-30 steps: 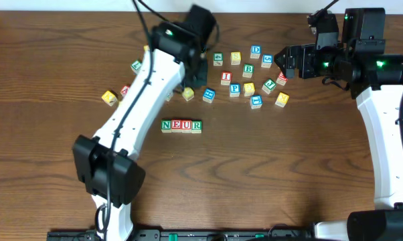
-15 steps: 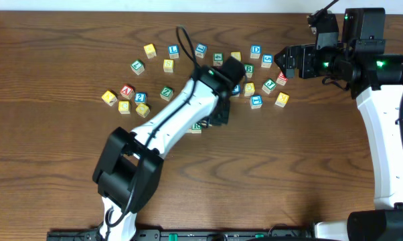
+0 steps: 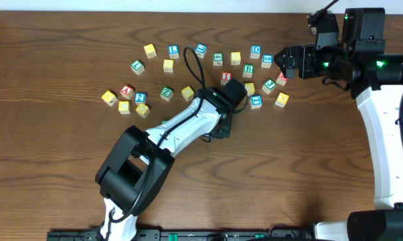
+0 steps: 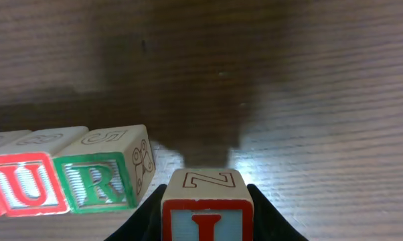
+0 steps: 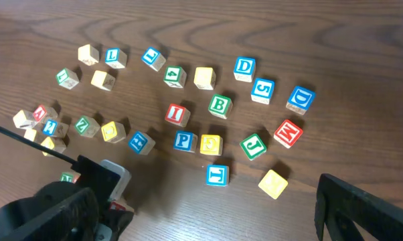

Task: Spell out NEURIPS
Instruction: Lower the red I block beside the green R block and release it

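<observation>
My left gripper (image 4: 207, 215) is shut on a cube with a red I (image 4: 207, 209) on its front and an outlined Z on top. It holds the cube low over the wood, just right of the green R cube (image 4: 98, 179), with a small gap between them. The red U cube (image 4: 26, 187) sits left of the R. From overhead my left arm (image 3: 188, 124) hides that row and the held cube. A blue P cube (image 3: 234, 88) and another red I cube (image 3: 226, 77) lie loose behind it. My right gripper (image 3: 284, 61) hangs open at the back right, holding nothing.
Loose cubes are scattered across the back of the table: blue L (image 3: 173, 50), blue D (image 3: 256, 49), green B (image 3: 248, 68), green Z (image 3: 166, 92), red A (image 3: 126, 90), green J (image 5: 216, 174) and a yellow one (image 5: 273, 183). A black cable (image 3: 188, 63) loops above the left arm.
My left arm has swung from the back-left cubes forward and right to the right end of the row, now covering it from overhead. The right arm has not moved.
</observation>
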